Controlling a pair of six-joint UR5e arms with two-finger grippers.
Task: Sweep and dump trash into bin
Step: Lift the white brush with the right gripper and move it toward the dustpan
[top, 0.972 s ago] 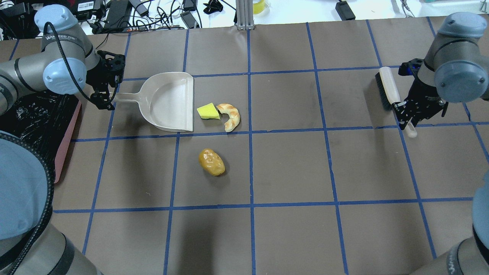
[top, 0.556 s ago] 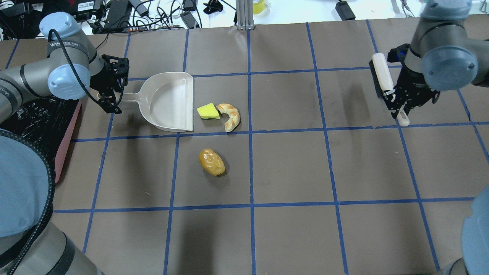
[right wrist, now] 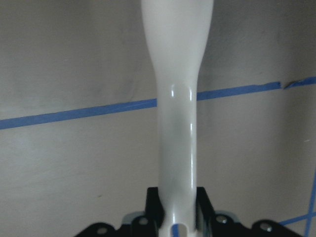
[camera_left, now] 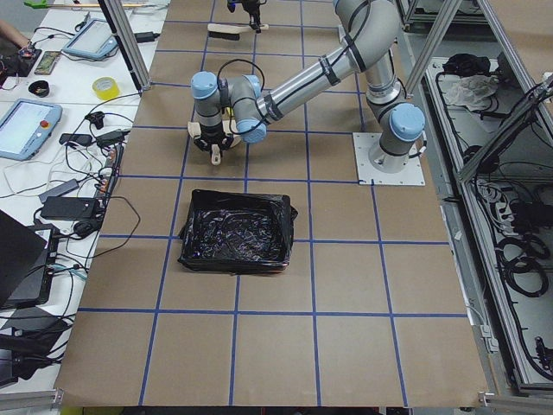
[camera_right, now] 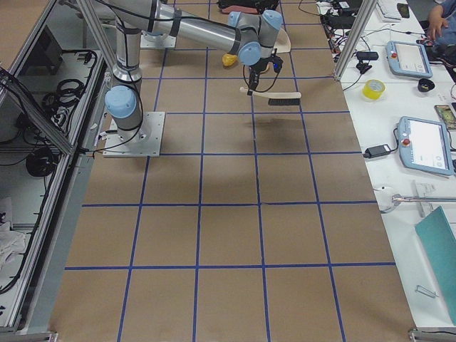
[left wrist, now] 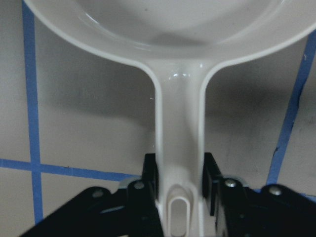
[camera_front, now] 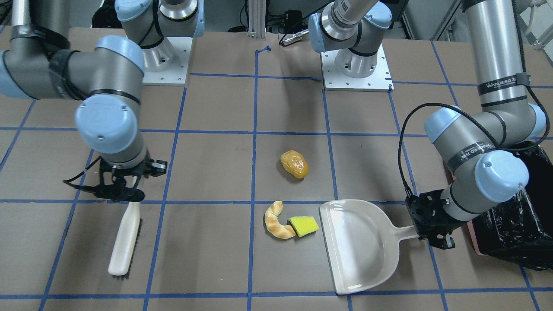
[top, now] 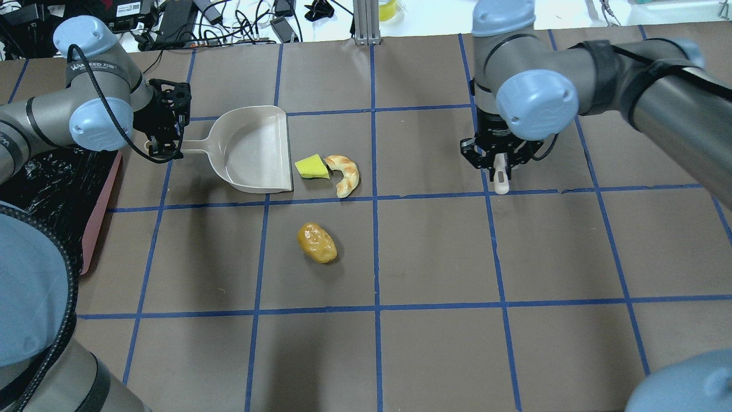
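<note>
The beige dustpan [top: 251, 151] lies on the table, mouth facing the trash. My left gripper [top: 166, 150] is shut on its handle [left wrist: 178, 148]. The yellow wedge [top: 311, 167] lies just off the pan's lip, touching the tan croissant piece [top: 345, 173]. The golden potato-shaped lump [top: 317, 242] lies apart, nearer the robot. My right gripper [top: 496, 163] is shut on the white handle of a brush [camera_front: 125, 239], held to the right of the trash. The pink bin with the black bag [top: 102, 212] stands at the table's left edge, partly hidden by my left arm.
Brown table paper with a blue tape grid. Cables and power bricks [top: 189, 20] lie beyond the far edge, with an aluminium post [top: 366, 23]. Tablets and a tape roll [camera_right: 372, 89] lie on the side bench.
My right arm has swung left from the table's right edge toward the middle, carrying the brush. My left gripper stays on the dustpan handle; the pan has turned slightly.
</note>
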